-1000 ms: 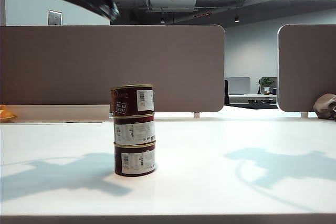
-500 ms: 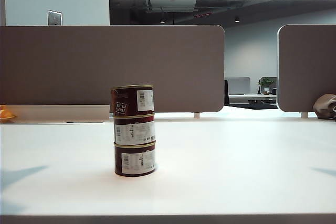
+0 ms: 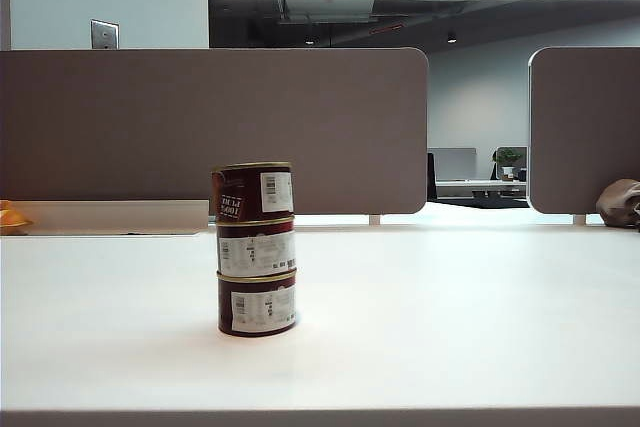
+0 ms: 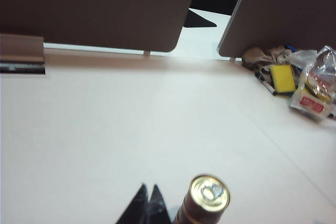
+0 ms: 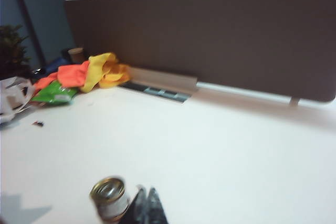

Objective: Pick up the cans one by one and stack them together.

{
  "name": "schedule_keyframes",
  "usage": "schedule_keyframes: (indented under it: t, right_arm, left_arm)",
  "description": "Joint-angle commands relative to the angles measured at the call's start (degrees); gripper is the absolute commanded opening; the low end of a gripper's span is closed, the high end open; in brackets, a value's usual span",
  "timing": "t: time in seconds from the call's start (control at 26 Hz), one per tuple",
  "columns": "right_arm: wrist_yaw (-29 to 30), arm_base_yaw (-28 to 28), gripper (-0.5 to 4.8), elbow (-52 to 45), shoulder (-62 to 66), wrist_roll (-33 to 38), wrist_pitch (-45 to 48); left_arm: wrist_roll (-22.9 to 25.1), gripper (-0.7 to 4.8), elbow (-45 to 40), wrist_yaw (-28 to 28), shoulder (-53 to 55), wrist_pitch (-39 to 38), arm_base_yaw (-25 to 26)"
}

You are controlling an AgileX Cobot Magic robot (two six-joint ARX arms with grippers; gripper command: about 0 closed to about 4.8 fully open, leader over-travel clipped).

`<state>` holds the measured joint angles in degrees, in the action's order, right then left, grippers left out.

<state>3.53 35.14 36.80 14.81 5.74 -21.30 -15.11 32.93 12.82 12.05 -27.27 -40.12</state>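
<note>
Three maroon cans with white barcode labels stand in one stack on the white table (image 3: 450, 307): top can (image 3: 252, 191), middle can (image 3: 256, 247), bottom can (image 3: 258, 304). Neither gripper shows in the exterior view. In the left wrist view my left gripper (image 4: 149, 188) is shut and holds nothing, raised beside the stack, whose gold lid (image 4: 209, 195) shows from above. In the right wrist view my right gripper (image 5: 145, 190) is likewise shut and holds nothing, with the stack's top can (image 5: 109, 196) blurred just beside it.
Grey divider panels (image 3: 215, 127) stand along the table's far edge. A yellow sponge (image 4: 283, 78) and a snack packet (image 4: 312, 95) lie at one far corner. An orange and yellow cloth (image 5: 89, 72) and a green packet (image 5: 55, 94) lie at the other.
Both arms, seen at the top of the exterior view a second ago, have gone out of it. Their shadows on the table have vanished. The stack has not moved.
</note>
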Motion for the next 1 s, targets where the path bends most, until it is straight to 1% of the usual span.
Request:
schedule_keyframes:
  t: [0.04, 0.15, 0.23, 0.35, 0.42, 0.46, 0.5, 0.58, 0.69, 0.77, 0.81, 0.88, 1.0]
  right_arm:
    - [1.4, 0.1, -0.02, -2.8, -0.9, 3.3, 0.5]
    - [2.8, 0.1, -0.02, -6.4, -0.8, 3.5, 1.6]
    - [2.8, 0.1, -0.02, -9.0, -0.8, 3.5, 1.9]
    - [2.8, 0.1, -0.02, -12.8, -0.8, 3.5, 2.5]
    - [2.8, 0.1, -0.02, -17.3, -0.8, 3.5, 3.5]
    - [2.8, 0.1, -0.02, -18.3, -0.8, 3.5, 4.0]
    - [2.8, 0.1, -0.02, -20.5, -0.8, 3.5, 5.5]
    - [2.8, 0.1, -0.01, -24.0, -0.8, 3.4, 9.3]
    - [2.6, 0.1, 0.0, -27.7, -0.8, 3.2, 13.8]
    - [2.6, 0.1, 0.04, -30.5, -0.8, 3.2, 16.4]
    - [2.5, 0.1, 0.04, -31.1, -0.8, 3.2, 16.7]
    - [0.5, 0.1, 0.05, -32.4, -0.7, 3.2, 17.2]
    - [-4.2, 0.1, 0.04, -33.1, -0.6, 3.2, 17.7]
  left_arm:
    - [-0.6, -0.06, -6.3, -2.3, -3.1, 0.3, 0.0]
    - [-0.5, -0.06, -12.0, -4.8, -3.7, 1.9, 0.0]
    - [-0.3, -0.06, -14.3, -5.1, -3.7, 4.3, 0.0]
    - [0.5, -0.06, -16.2, -5.1, -3.7, 4.9, 0.0]
    - [3.1, -0.06, -17.5, -5.1, -3.7, 5.1, 0.0]
    - [3.7, -0.06, -17.7, -5.1, -3.7, 5.1, 0.0]
    - [4.8, -0.06, -18.2, -5.1, -3.7, 5.2, 0.1]
    - [5.0, -0.06, -18.7, -4.9, -3.7, 6.2, 0.1]
    - [8.1, -0.06, -20.1, -4.9, -3.7, 7.8, 0.1]
    - [10.4, -0.06, -22.2, -3.6, -3.7, 10.3, 0.1]
    - [10.6, -0.06, -23.2, -3.4, -3.7, 11.2, 0.1]
    - [10.6, -0.06, -25.3, -3.4, -3.7, 13.3, 0.1]
    - [10.6, -0.06, -27.7, -3.5, -3.7, 16.4, 0.1]
